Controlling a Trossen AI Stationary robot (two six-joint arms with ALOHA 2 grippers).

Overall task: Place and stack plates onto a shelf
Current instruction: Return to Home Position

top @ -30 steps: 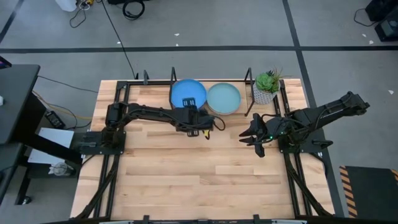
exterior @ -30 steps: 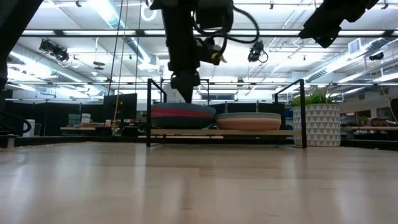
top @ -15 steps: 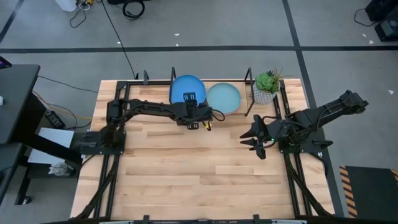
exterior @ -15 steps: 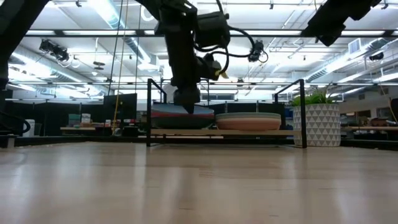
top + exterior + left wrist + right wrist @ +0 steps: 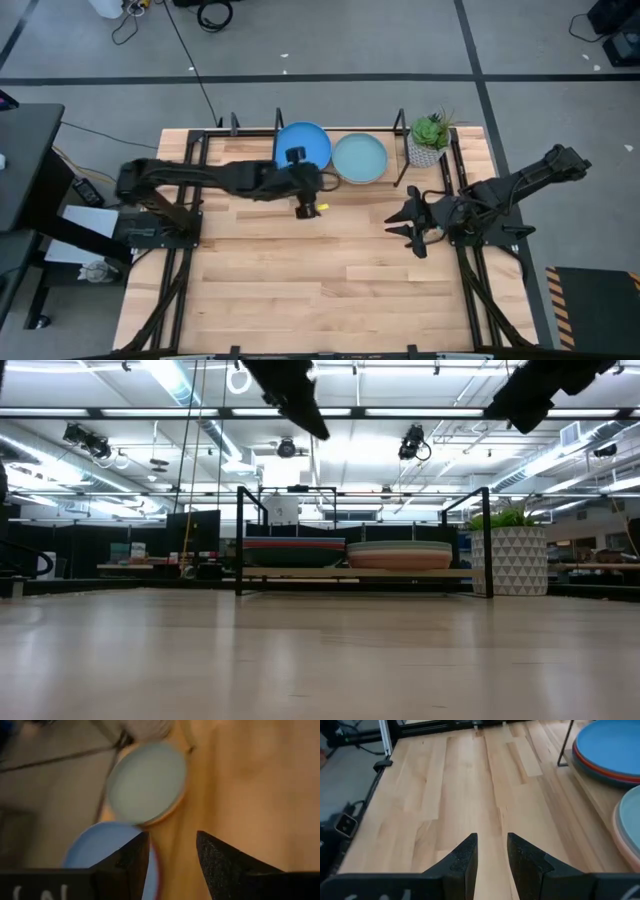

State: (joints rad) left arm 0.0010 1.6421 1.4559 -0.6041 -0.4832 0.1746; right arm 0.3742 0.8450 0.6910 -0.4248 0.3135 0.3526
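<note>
Two stacks of plates sit on the black rod shelf at the table's far edge. The bright blue plate tops the left stack, and the pale teal plate tops the right stack. My left gripper is open, high above the table just near of the blue plate; its wrist view looks down on the blue plate and the pale teal plate. My right gripper waits open over the table's right part, holding nothing.
A small green plant in a white patterned pot stands right of the shelf at the far right corner. Bare wooden tabletop stretches between the shelf and the near edge. Both arm bases stand at the table's sides.
My left gripper dipped onto the left stack, then rose well above it and drew slightly back toward the near-left. The arm's rear part swung out toward the table's left edge. The blue plate stays on top of the left stack.
</note>
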